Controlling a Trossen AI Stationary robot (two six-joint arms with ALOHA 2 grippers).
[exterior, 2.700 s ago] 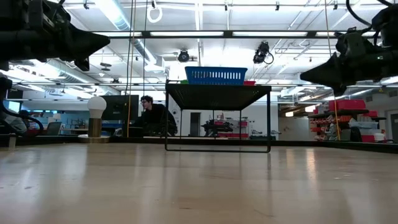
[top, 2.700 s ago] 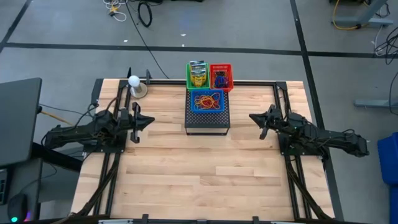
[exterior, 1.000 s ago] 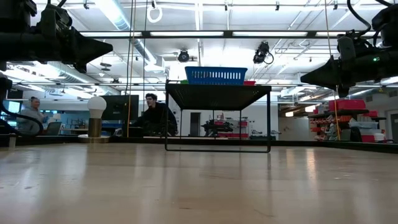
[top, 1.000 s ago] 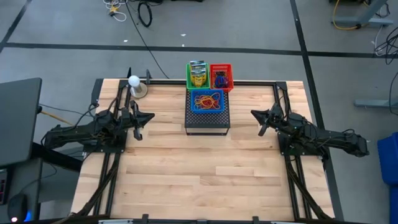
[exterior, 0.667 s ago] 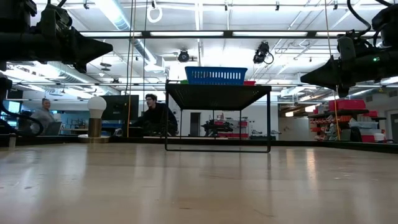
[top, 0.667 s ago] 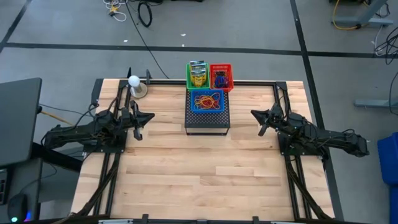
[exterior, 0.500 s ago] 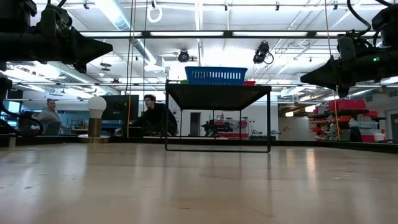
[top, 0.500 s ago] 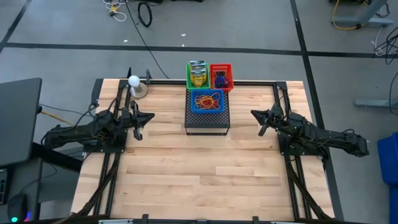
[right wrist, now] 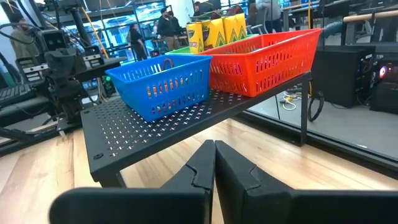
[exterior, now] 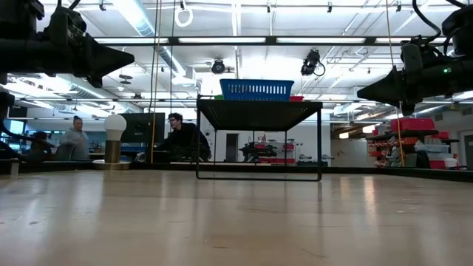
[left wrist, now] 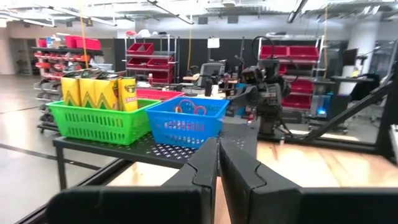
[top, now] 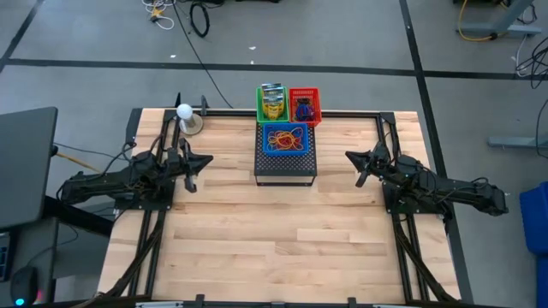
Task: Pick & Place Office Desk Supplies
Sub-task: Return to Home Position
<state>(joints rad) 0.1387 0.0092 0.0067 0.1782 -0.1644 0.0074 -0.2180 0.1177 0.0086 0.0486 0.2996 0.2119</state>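
Left hand (top: 199, 162), right hand (top: 352, 159): fingers pressed together, empty, held either side of black shelf (top: 286, 168); shelf legs are best avoided.

**Colours on the black shelf**

The shelf (right wrist: 155, 130) is black, dotted with small holes. On its front sits a blue lattice bin (right wrist: 165, 87) of red-brown and tan rubber bands (top: 287, 137). At its back, a green bin (left wrist: 93, 121) holds yellow-and-green printed boxes (left wrist: 99, 91), and a red bin (right wrist: 261, 59) holds what seem to be dark bits.
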